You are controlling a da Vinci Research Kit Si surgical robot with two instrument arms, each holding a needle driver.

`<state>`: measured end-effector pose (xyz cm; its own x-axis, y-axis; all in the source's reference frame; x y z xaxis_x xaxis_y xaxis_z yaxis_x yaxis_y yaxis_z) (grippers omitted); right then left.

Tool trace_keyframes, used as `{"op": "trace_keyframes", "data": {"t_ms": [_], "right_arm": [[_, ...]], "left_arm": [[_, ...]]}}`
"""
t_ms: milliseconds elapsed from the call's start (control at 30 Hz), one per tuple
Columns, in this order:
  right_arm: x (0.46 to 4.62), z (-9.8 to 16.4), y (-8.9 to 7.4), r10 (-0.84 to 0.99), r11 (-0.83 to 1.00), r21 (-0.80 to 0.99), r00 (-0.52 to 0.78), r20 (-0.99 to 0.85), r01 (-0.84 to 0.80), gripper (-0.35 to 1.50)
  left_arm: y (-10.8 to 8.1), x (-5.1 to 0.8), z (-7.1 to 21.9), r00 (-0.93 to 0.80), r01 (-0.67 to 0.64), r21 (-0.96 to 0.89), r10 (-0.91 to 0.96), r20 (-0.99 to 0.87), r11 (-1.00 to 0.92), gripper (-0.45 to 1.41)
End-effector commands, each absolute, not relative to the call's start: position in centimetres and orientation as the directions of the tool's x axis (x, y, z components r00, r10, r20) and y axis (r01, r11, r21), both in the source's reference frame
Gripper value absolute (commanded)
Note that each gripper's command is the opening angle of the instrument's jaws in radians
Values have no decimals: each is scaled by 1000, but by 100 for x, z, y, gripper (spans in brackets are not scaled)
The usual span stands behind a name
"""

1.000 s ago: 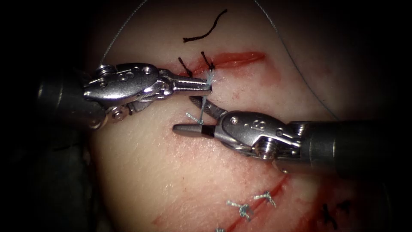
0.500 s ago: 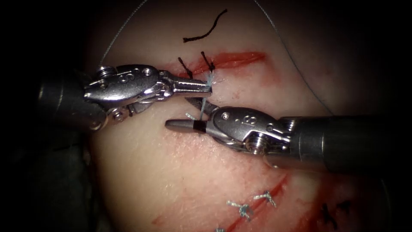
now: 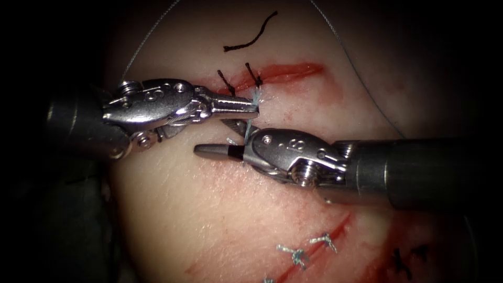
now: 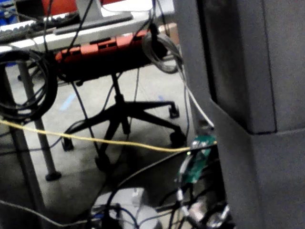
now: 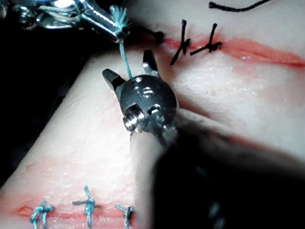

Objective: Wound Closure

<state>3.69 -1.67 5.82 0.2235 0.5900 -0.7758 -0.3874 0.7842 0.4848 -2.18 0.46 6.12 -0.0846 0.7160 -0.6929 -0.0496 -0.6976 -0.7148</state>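
Pale, glistening pork-belly tissue (image 3: 209, 220) lies under both of your tools, falling away into darkness along its left edge. Your left arm's silver needle driver (image 3: 250, 105) has its jaws clamped on a frayed end of light-blue thread (image 3: 247, 127), just below the red, open cut (image 3: 285, 72) with its three dark stitches (image 3: 253, 74). Your right arm's silver tool (image 3: 222, 137) has its jaws spread wide, the thread running down between them. You have open tissue below, before the teal knots (image 3: 296, 256) on the lower cut. No needle can be made out.
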Motion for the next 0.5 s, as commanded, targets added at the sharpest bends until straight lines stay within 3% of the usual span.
{"op": "trace_keyframes", "data": {"t_ms": [33, 500], "right_arm": [[378, 584, -166, 586, 788, 483, 224, -779, -383, 126], [379, 579, -163, 577, 795, 475, 228, -784, -378, 120]], "left_arm": [[45, -223, 617, -85, -49, -715, 716, -693, -698, -45], [42, -224, 618, -87, -44, -714, 715, -694, -699, -45]]}}
